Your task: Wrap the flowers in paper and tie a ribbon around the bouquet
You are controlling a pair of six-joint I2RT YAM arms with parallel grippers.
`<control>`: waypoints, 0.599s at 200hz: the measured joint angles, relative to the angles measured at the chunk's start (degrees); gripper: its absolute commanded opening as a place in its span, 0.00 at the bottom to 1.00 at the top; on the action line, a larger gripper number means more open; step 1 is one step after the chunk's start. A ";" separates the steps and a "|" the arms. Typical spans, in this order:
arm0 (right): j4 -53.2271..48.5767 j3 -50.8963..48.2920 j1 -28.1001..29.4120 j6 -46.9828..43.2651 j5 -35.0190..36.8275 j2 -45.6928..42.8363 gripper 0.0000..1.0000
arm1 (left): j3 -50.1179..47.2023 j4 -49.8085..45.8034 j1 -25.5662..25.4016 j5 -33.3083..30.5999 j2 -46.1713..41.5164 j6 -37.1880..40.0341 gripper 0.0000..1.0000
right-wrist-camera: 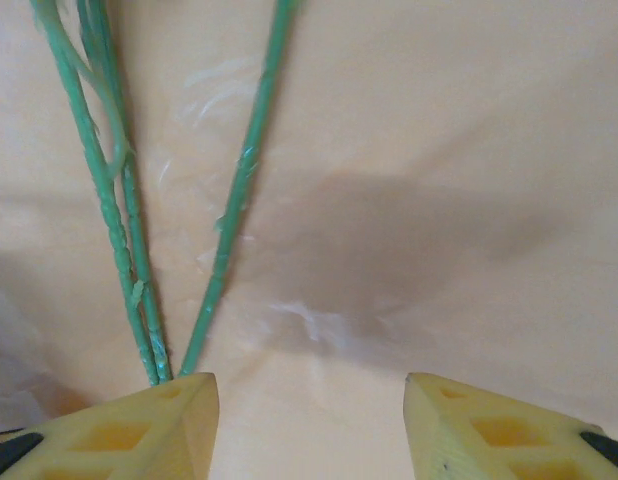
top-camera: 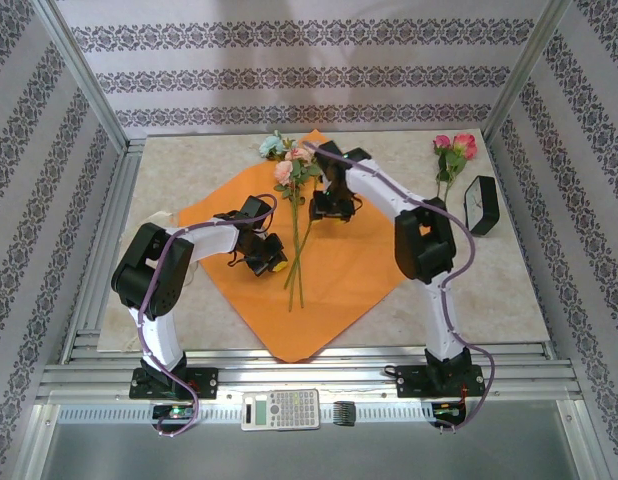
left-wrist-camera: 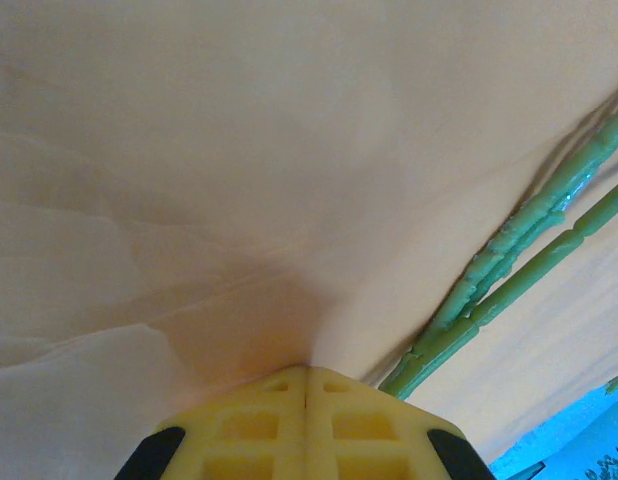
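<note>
**Left wrist view.** The yellow fingers of the left gripper are pressed together with no gap. Their tips are set against the orange paper. Creases in the sheet run toward the tips, but whether a fold is pinched between them cannot be told. Green stems lie on the sheet just to the right of the fingers.

**Right wrist view.** The right gripper stands partly open and holds nothing. Its two fingers are well apart, with bare paper between them. Three stems end beside the finger at the left of the view.

**Top view.** Both grippers point down over the paper, which lies flat as a diamond in the middle of the table, one corner toward the arm bases. The flowers lie along the sheet between the two grippers, with pale blue and pink blooms at its far corner and stem ends toward its middle. A separate sprig with pink and red blooms lies on the bare table at far right, near a black object. A calculator rests on the near rail.
</note>
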 measured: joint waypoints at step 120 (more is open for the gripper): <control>-5.68 15.37 -35.08 -8.76 10.08 7.13 0.45 | -0.26 0.46 0.00 0.02 -0.11 -0.20 0.00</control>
